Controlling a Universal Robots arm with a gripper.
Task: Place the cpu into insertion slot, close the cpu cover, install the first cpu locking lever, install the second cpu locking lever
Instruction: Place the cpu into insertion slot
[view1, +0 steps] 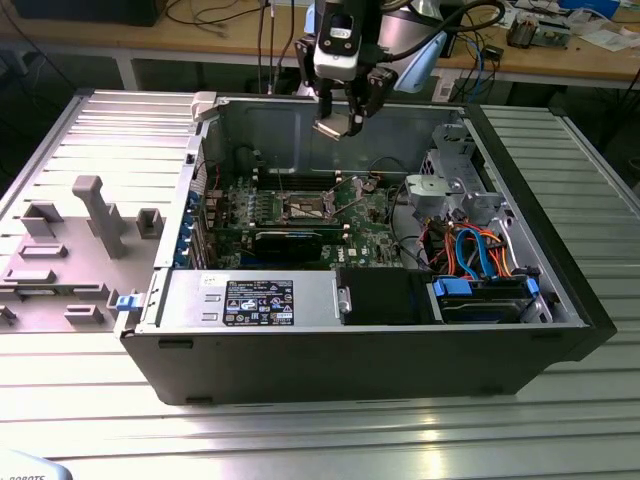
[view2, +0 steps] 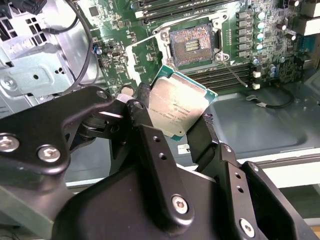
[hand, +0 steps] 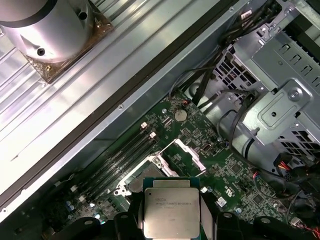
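- I'd call this a robotics lab or electronics workshop, going by my camera feeds.
- A desktop computer case (view1: 250, 355) lies open on a metal table (view1: 300, 440), with its board (view1: 365, 215) and coloured cables (view1: 470, 248) bare.
- An arm (view1: 405, 30) hangs over it, its gripper (view2: 175, 107) pinching a cpu (view2: 181, 102) (hardly something I'd meet on a home desk).
- Behind stand wooden benches (view1: 585, 63) strewn with wires (view1: 200, 12) and small gear (view1: 540, 30).
- To the exterior view's left of the case, a grey jig (view1: 95, 215) with upright blocks rests on the table.
- The table is long grooved slats, plain workshop stock.
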